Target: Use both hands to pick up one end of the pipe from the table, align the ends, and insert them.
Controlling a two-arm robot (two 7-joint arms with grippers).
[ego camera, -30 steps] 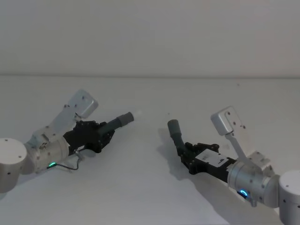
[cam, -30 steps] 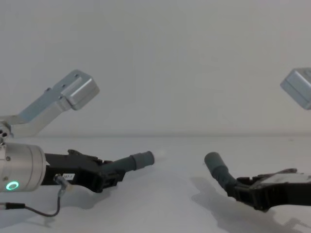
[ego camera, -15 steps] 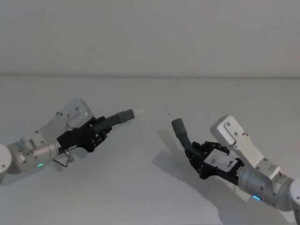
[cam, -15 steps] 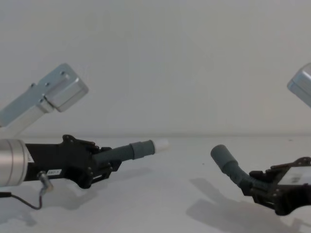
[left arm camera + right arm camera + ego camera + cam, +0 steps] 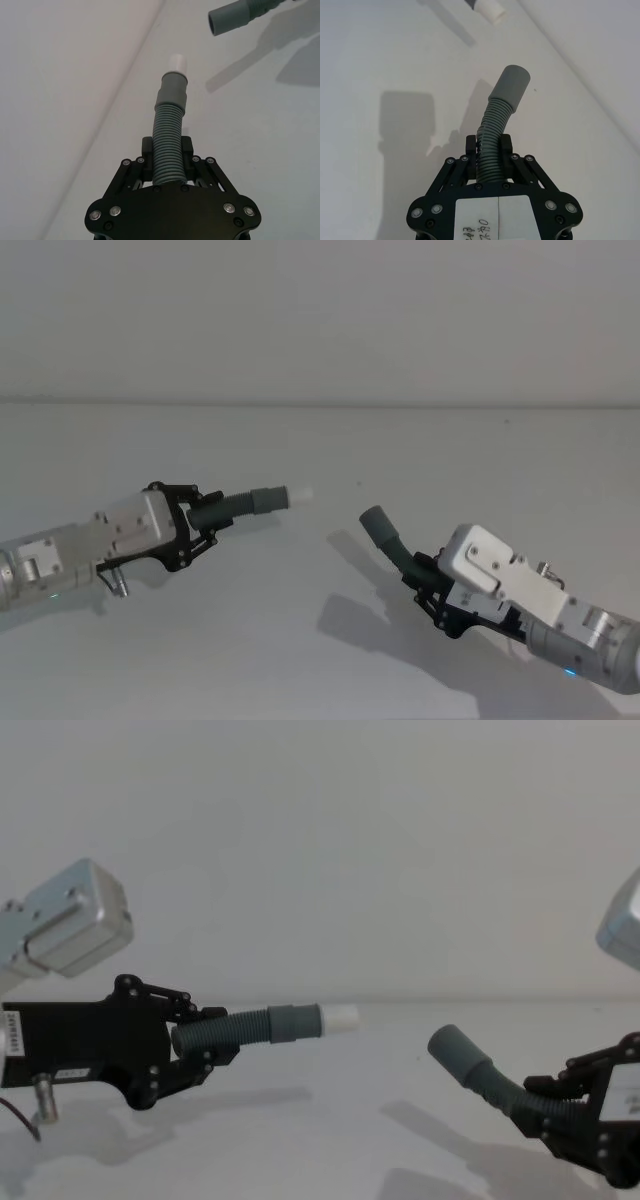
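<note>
Two hose pieces aloft above the table (image 5: 300, 660), cuffs apart: left gripper (image 5: 205, 517) clamping the white-tipped hose (image 5: 250, 503), right gripper (image 5: 425, 580) clamping the socket hose (image 5: 388, 535). Level the bent socket with the tip before closing in.

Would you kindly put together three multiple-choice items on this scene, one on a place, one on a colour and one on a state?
1. Where is the hose piece with the whitish tip?
A. lying on the table
B. held in the left gripper, off the table
C. held in the right gripper

2. What colour is the tip of the left hose's cuff?
A. whitish
B. red
C. black

3. How do the two ends stand?
A. fully inserted
B. touching
C. apart, with a gap between them

Key: 1 B, the left gripper clamps the left hose, whose shadow lies on the table below; 2 A, the whitish tip shows pale; 3 C, bare table shows between it and the socket end of the right hose in the right gripper.
</note>
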